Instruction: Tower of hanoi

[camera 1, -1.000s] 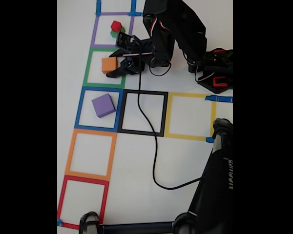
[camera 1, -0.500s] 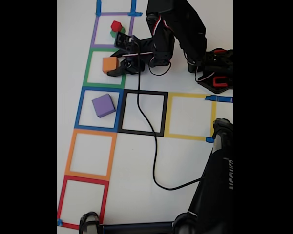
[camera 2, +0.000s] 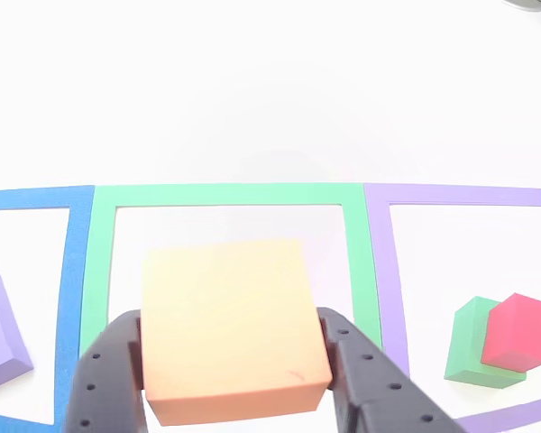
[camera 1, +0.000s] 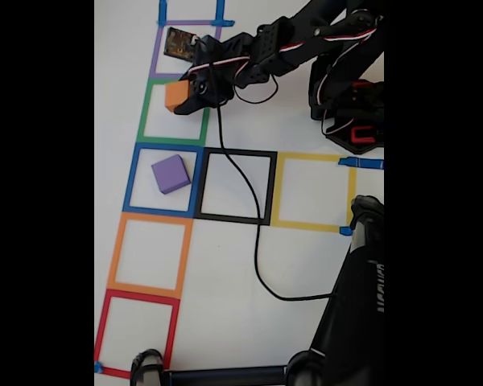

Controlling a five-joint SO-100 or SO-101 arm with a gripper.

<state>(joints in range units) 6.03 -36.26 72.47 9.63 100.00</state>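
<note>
Purple cube (camera 1: 171,174) sits in the blue square (camera 1: 132,178); red cube (camera 2: 521,332) tops green cube (camera 2: 471,342) in the purple square (camera 2: 380,253); gripper (camera 2: 237,361) clamps orange cube (camera 2: 230,325).

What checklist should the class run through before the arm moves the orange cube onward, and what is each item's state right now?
1. The claw is shut on the orange cube, a finger on each side: ok.
2. Cube sits level in the grip, not tilted: ok in the other view.
3. Cube lifted off the table: cannot tell for sure.
4. Purple cube sits alone in the blue square, top free: ok.
5. Red cube rests on the green cube in the purple square, away from the claw: ok.
6. Black cable lies across the black square: not ok for any move through that area.
</note>
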